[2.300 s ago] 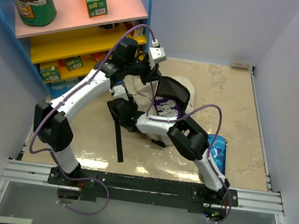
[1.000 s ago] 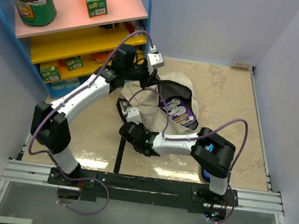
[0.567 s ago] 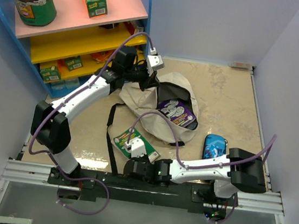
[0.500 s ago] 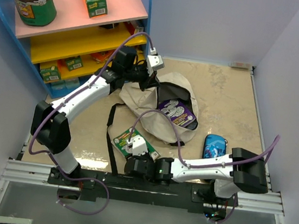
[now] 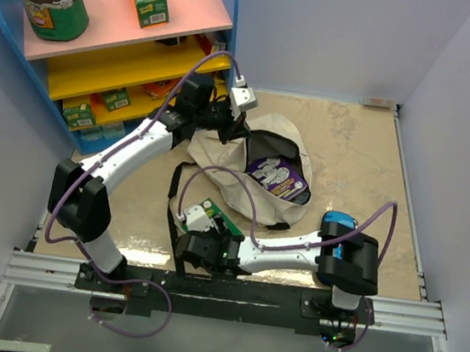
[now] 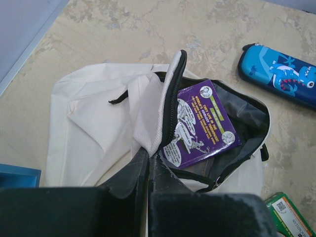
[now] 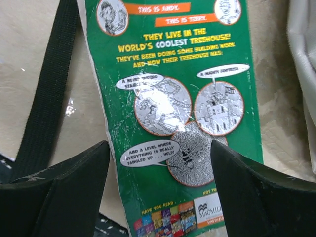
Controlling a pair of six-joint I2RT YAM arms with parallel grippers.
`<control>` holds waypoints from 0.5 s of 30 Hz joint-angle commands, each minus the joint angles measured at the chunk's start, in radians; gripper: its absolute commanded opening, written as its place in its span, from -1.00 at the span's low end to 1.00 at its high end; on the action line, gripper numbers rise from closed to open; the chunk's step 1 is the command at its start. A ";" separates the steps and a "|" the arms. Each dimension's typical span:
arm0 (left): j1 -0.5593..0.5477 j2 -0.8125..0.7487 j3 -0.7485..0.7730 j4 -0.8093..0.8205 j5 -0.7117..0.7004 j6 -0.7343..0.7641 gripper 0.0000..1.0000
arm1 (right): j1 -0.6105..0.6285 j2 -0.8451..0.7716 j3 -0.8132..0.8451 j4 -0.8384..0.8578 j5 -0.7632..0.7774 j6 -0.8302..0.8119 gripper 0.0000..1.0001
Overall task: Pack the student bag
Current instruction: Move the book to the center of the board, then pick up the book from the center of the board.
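Note:
The beige student bag (image 5: pixel 241 161) lies open mid-table, and a purple book (image 5: pixel 276 178) lies in its dark lining. My left gripper (image 5: pixel 238 133) is shut on the bag's zipper-trimmed opening edge (image 6: pixel 165 106) and holds it up. The left wrist view shows the purple book (image 6: pixel 200 126) inside. My right gripper (image 5: pixel 213 237) is open low over a green book (image 5: pixel 225 218) that lies flat near the front edge. In the right wrist view the green book (image 7: pixel 182 123) lies between the spread fingers (image 7: pixel 59 192).
A blue pencil case (image 5: pixel 340 232) lies right of the bag and also shows in the left wrist view (image 6: pixel 279 74). The bag's black strap (image 7: pixel 49 94) runs beside the green book. A coloured shelf (image 5: pixel 122 50) with boxes stands at the back left.
My right arm left the purple book in the bag, pulled back to the front edge and came over the green book. My left gripper kept holding the bag's edge.

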State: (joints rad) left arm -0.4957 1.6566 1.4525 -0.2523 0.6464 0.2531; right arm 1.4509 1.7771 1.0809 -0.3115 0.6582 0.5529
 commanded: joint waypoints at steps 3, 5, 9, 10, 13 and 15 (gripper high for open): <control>0.013 -0.052 0.005 0.039 0.012 -0.002 -1.00 | -0.059 0.018 0.019 0.055 -0.011 -0.082 0.68; 0.013 -0.052 0.006 0.041 0.013 -0.002 -1.00 | -0.069 0.013 -0.006 0.086 -0.050 -0.091 0.64; 0.013 -0.052 0.006 0.038 0.015 0.003 -1.00 | -0.102 0.013 -0.064 0.153 -0.178 -0.084 0.44; 0.013 -0.052 0.008 0.038 0.015 0.003 -1.00 | -0.106 0.010 -0.091 0.169 -0.201 -0.077 0.40; 0.013 -0.052 0.009 0.028 0.015 0.008 -1.00 | -0.122 0.004 -0.137 0.225 -0.302 -0.070 0.23; 0.013 -0.052 0.009 0.024 0.018 0.011 -1.00 | -0.132 0.008 -0.151 0.258 -0.351 -0.067 0.07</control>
State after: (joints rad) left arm -0.4957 1.6566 1.4525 -0.2573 0.6468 0.2535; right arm 1.3441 1.7641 0.9951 -0.1108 0.5007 0.4683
